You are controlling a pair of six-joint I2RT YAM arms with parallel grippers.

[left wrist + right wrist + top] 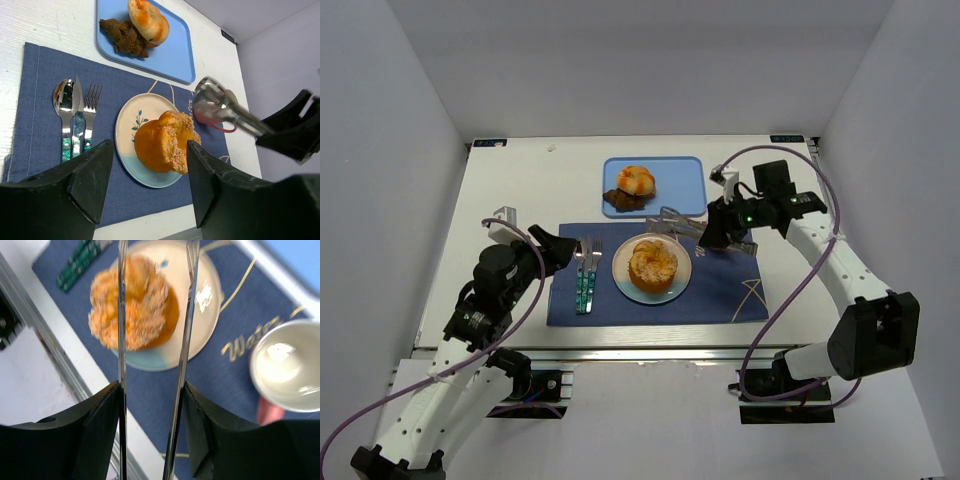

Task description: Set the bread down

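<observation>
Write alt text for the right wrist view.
Sugar-crusted orange bread sits on a round plate on a blue placemat, seen between the two arms of metal tongs gripped by the right hand. A pink cup with a white inside stands at the picture's right edge.

My top cam looks down from high & behind, sees the whole table (520, 180). L wrist cam looks down on the mat (40, 75); R wrist cam hangs close above. All 3 share the plate (621, 270).

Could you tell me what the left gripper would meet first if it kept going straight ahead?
Probably the bread on the plate, centred ahead of the left gripper; depth is unclear, so the placemat might come first.
</observation>
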